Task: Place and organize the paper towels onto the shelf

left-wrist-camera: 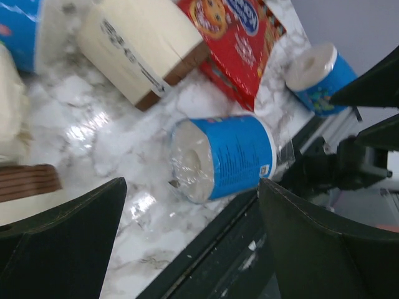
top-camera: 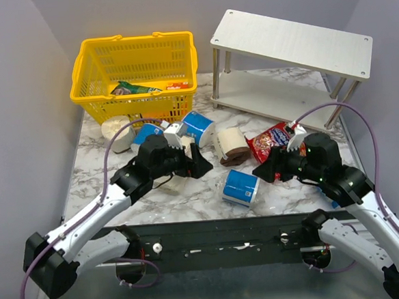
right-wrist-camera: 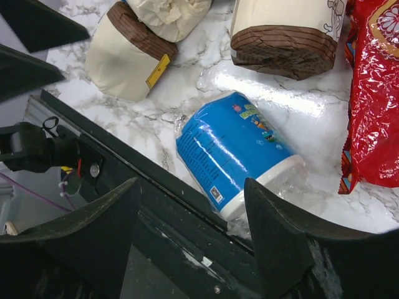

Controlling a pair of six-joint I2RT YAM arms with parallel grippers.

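Jaws apart on both arms, nothing held.
Left gripper (top-camera: 200, 165) and right gripper (top-camera: 264, 169) flank a blue roll (top-camera: 241, 187) lying sideways near the table (top-camera: 189, 199) edge.

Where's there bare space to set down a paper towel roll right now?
The shelf's top board and lower tier are both bare. Bare marble lies between the left gripper and the front blue roll. Between yellow basket and red snack bag it's crowded with rolls.
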